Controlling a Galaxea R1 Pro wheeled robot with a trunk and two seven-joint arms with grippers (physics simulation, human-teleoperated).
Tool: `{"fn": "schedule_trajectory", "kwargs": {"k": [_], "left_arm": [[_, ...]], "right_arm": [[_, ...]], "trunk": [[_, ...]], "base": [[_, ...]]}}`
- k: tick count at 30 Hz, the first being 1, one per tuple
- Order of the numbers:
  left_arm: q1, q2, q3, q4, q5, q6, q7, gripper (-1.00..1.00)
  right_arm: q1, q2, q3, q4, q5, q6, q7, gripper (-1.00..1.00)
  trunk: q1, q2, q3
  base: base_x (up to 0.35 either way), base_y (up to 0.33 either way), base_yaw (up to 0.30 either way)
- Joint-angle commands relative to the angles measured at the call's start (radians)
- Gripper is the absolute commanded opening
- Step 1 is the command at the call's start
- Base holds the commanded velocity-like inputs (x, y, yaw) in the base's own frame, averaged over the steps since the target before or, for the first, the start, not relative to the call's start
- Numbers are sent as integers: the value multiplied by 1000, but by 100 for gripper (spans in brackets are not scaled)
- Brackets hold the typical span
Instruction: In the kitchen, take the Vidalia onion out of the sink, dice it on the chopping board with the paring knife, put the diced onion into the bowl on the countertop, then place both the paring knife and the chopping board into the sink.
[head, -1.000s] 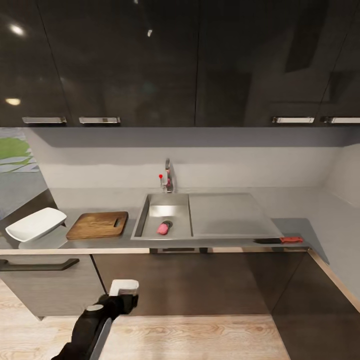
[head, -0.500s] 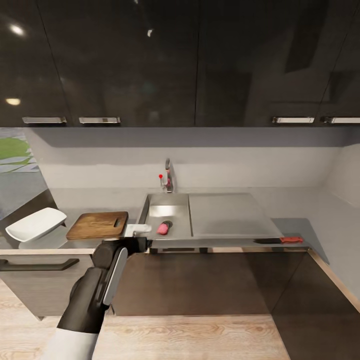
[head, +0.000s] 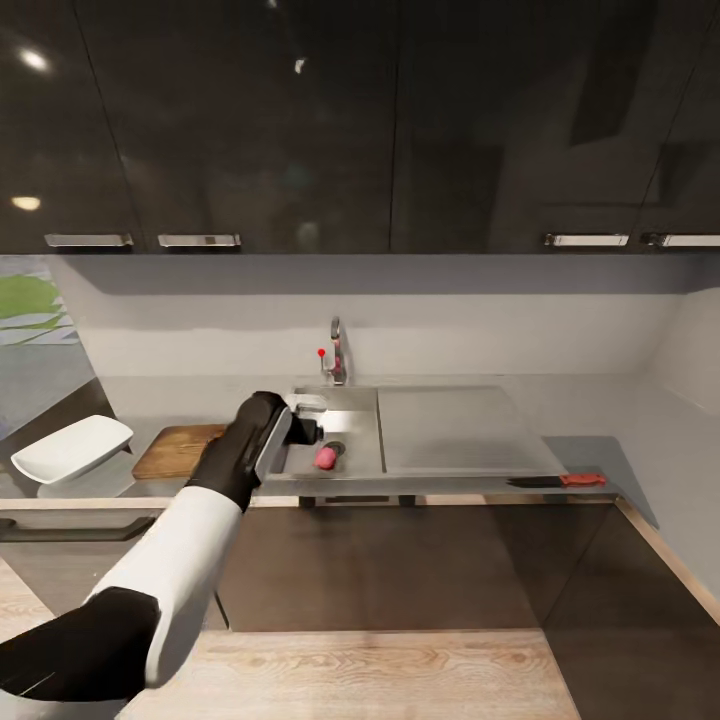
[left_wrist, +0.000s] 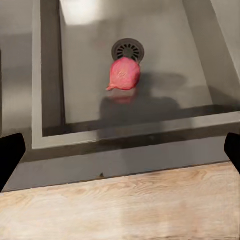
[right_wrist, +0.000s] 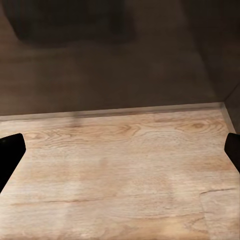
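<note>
Looking down from my head, I am holding my left arm out over the front rim of the sink (head: 440, 440), my left fingers (head: 305, 420) hanging above the basin's near corner. From here I cannot tell how far apart they are standing. The Vidalia onion (head: 326, 458) is lying in the basin just ahead of them, beside the drain. The chopping board (head: 175, 452) is resting on the bench (head: 640, 420) behind my forearm, partly hidden by it, with the bowl (head: 70, 447) beyond it. The paring knife (head: 560, 481) is lying near the front edge of the bench, well apart from my fingers, past the drainboard.

My left wrist camera is showing what the head cannot: both left fingertips (left_wrist: 11, 155) are sitting wide apart at the frame's edges, empty, with the onion centred between them but farther on, touching the drain grate (left_wrist: 128, 50), its pointed end turned toward the basin wall. I judge it firm, light, round and smooth-skinned, likely to roll or squirt out, so I am planning to take it across its widest middle, not the tapered end.

My right wrist camera is looking at the wood floor (right_wrist: 120, 170) and a dark cabinet front (right_wrist: 100, 60); my right fingers (right_wrist: 120, 150) are standing wide open, holding nothing.
</note>
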Motion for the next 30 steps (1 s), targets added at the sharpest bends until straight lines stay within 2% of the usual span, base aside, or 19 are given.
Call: {"fn": "schedule_trajectory", "kwargs": {"k": [1,3,5,10,12,14,18,30], "left_arm": [[-47,0,-2,82,9,-15,8,100],[-111,-3,-3,205,9,-66,8,100],[-143,-6,-3,279,9,-104,7,100],[-166,-7,-4,351,11,-131,-12,100],[-167,-3,-4,380,10,-134,-64,100],[-167,0,-4,393,9,-135,-95,100],[-167,2,-4,403,8,-136,-113,100],[-167,5,-4,406,5,-137,-115,100]], "right_arm": [[-1,0,0,0,-3,-3,-1,100],[-1,1,0,0,-3,-3,-1,100],[-1,1,0,0,-4,-3,-1,100],[-1,0,-2,-1,-6,-4,-3,100],[-1,1,-1,-1,-7,-4,-3,100],[-1,1,-1,-1,-7,-4,-4,100],[-1,1,0,-2,-7,-4,-3,100],[-1,2,0,-1,-7,-3,-3,100]], "trunk": [[1,-2,-2],[1,-2,-2],[1,-2,-2],[1,-2,-2],[1,-2,-2],[1,-2,-3],[1,-2,-7],[1,-2,-25]], "base": [[0,0,0],[0,0,0],[0,0,0],[0,0,0],[0,0,0],[0,0,0],[23,-2,0],[300,-128,0]]}}
